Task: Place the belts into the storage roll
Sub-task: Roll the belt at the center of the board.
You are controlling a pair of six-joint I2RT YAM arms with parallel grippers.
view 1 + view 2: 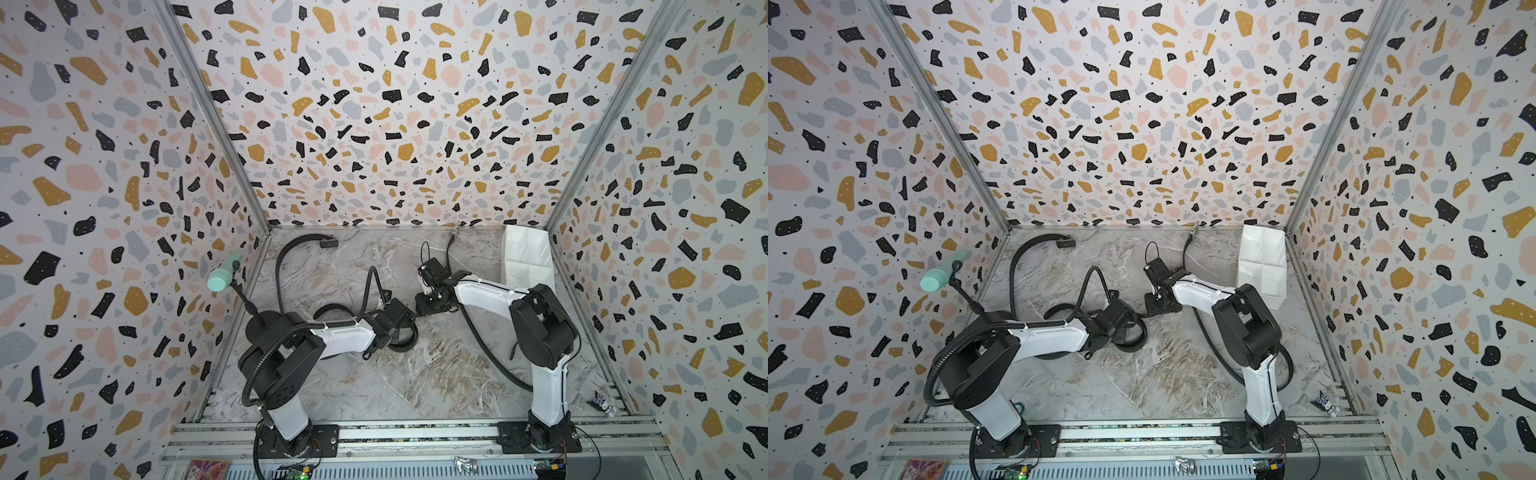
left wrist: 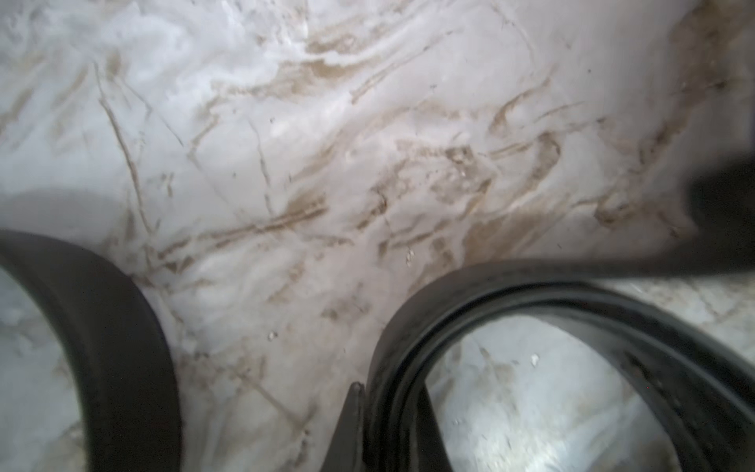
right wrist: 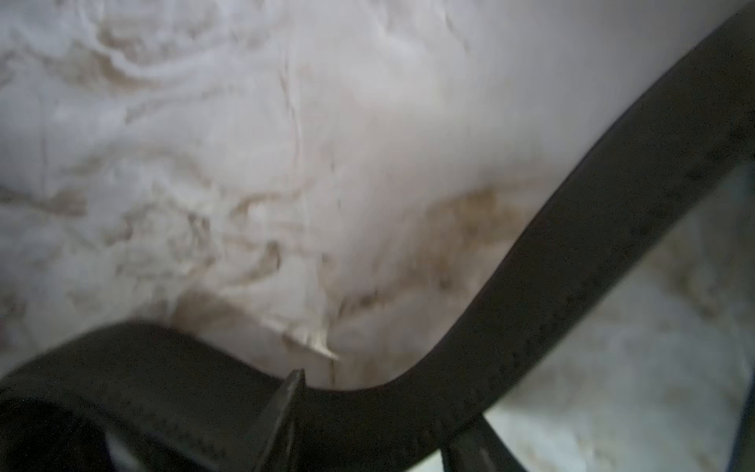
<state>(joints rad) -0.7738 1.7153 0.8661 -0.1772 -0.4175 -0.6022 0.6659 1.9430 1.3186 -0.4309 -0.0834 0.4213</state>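
Your left gripper [image 1: 397, 332] clamps the coiled belt [image 2: 392, 347] mid-table; the right gripper [image 1: 426, 305] straddles its loose end [image 3: 592, 229] — pinching or not, I cannot tell. It looks soft, springy — you should hold across the layers, or it unrolls. The white storage roll stands far right.

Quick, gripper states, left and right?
Left gripper: shut on the coiled belt.
Right gripper: jaws either side of a belt strap; whether it is gripped cannot be told.
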